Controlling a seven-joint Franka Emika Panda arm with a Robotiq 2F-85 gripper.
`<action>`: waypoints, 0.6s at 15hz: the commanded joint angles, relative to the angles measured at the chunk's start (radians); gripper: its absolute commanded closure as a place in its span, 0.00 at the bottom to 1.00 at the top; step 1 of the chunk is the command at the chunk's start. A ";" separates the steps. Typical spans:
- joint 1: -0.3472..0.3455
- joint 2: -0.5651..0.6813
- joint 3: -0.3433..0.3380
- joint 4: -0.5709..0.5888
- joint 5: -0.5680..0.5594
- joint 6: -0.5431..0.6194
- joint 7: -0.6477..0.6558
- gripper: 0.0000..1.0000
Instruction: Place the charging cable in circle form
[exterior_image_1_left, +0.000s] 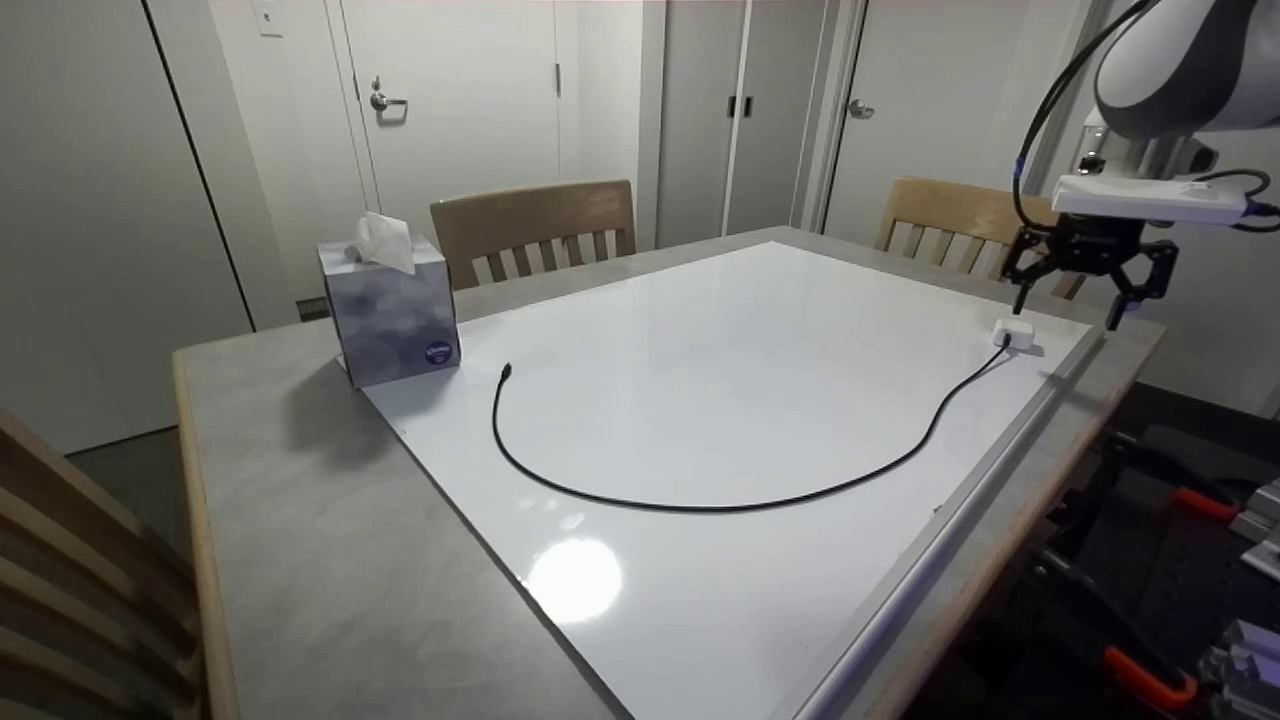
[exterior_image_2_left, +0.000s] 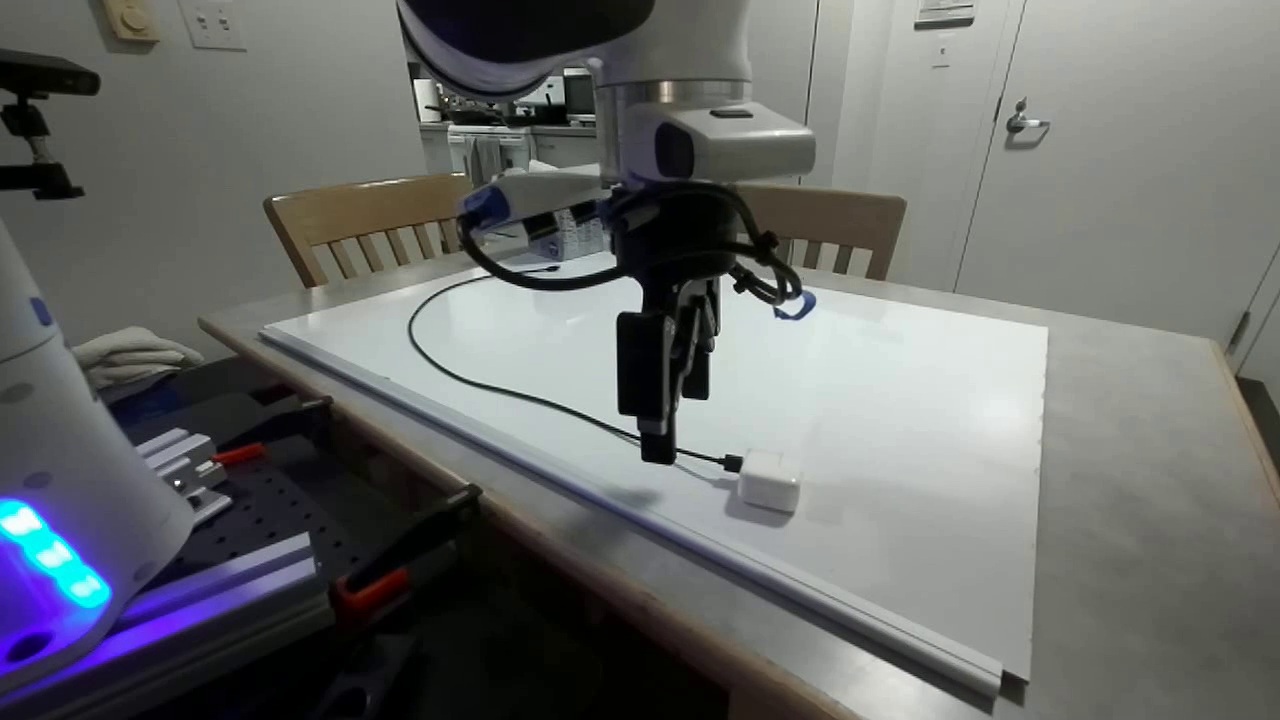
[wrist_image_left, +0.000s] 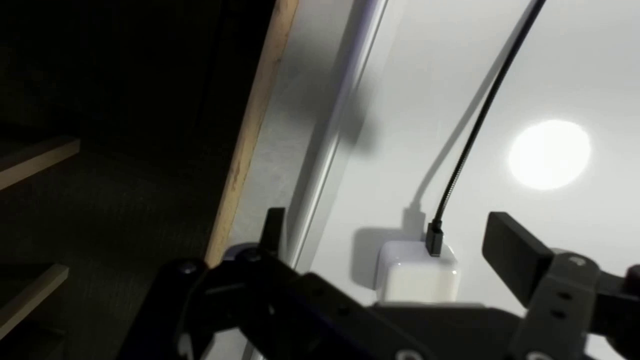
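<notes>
The charging cable (exterior_image_1_left: 715, 509), thin and black, lies on a whiteboard in a wide open U in both exterior views. Its bare end (exterior_image_1_left: 506, 371) points toward the tissue box side; the opposite end plugs into a white adapter block (exterior_image_2_left: 769, 482). In the wrist view the cable (wrist_image_left: 478, 125) runs up and right from the adapter (wrist_image_left: 420, 280), whose lower part my gripper hides. My gripper (exterior_image_1_left: 1066, 309) hangs above the board near the adapter, jaws wide apart and holding nothing. Seen from the wrist, the adapter appears between the fingertips, below them and untouched.
The whiteboard (exterior_image_1_left: 640, 410) covers much of the grey table (exterior_image_1_left: 330, 540). A metal rail (exterior_image_2_left: 600, 508) edges the board on the robot's side. A tissue box (exterior_image_1_left: 395, 315) stands at a board corner. Wooden chairs (exterior_image_1_left: 535, 222) surround the table, and orange-handled clamps (exterior_image_2_left: 375, 590) sit beside the base.
</notes>
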 joint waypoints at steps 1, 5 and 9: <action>-0.004 0.063 -0.007 0.036 0.058 0.016 -0.072 0.00; -0.004 0.103 -0.012 0.059 0.123 0.051 -0.143 0.00; -0.059 0.123 0.056 0.062 0.260 0.152 -0.292 0.00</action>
